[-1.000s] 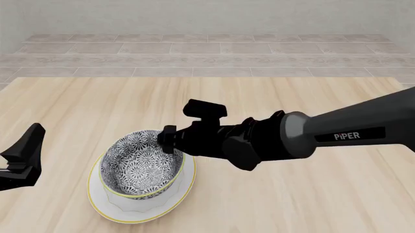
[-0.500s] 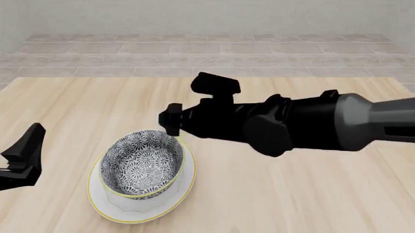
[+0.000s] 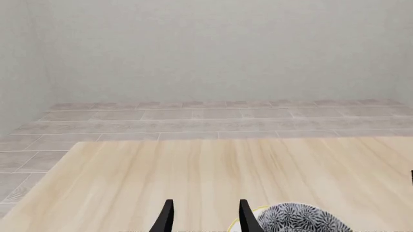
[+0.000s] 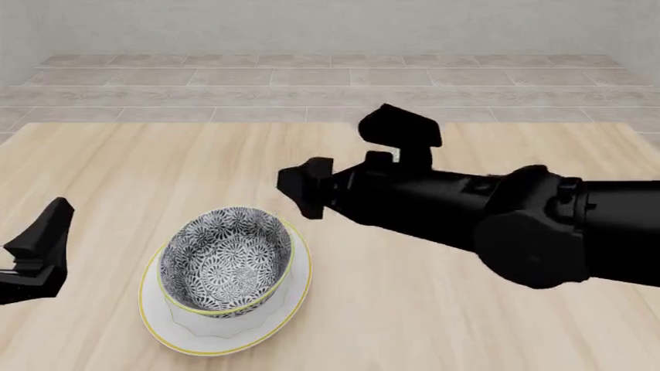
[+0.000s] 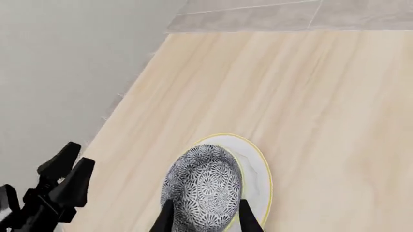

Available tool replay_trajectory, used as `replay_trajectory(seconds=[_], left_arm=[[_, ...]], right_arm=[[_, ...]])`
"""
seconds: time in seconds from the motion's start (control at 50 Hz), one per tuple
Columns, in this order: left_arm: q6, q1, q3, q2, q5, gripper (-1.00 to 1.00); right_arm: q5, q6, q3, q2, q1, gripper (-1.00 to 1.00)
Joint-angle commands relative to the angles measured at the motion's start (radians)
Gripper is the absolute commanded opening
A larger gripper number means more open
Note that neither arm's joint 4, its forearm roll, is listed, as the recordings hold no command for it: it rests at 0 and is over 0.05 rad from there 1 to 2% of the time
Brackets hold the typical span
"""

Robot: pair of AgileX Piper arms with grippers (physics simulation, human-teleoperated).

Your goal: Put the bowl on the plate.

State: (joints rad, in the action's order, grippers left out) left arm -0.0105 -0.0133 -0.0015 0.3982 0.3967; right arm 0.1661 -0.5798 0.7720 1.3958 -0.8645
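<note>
My right gripper (image 4: 301,192) hangs above the table (image 4: 433,309), up and right of the bowl (image 4: 225,259) in the front view, clear of it. Fingers (image 5: 246,220) parted, nothing between them; in the right wrist view both tips frame the bowl's near edge from above, no contact I can see.

Bowl sits upright inside the plate (image 4: 170,331), shifted slightly toward the plate's far side, so more white shows on the near rim. Floral interior faces up.

My left gripper (image 4: 31,255) is low at the table's left edge, well apart from the plate. Fingers (image 3: 167,216) spread with bare tabletop between them, holding nothing. In the left wrist view the bowl (image 3: 298,220) and a sliver of yellow plate rim (image 3: 242,217) show just beside one fingertip.

Around: bare light wood tabletop, tiled floor (image 4: 330,89) beyond the far edge, plain wall (image 3: 213,48) behind. My right arm's black body (image 4: 495,216) crosses the table's right half, not over the bowl.
</note>
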Motion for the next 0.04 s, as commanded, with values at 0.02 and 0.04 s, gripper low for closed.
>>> replay_trajectory(seconds=[0.02,0.04], left_arm=[[-0.003,-0.002,0.001,-0.003,-0.009,1.0],[-0.002,-0.002,0.001,-0.012,-0.02,1.0]], right_arm=[[0.274,-0.066,-0.25,-0.08,0.024,1.0],[0.315,-0.081,-0.281,-0.087,0.023,1.0]])
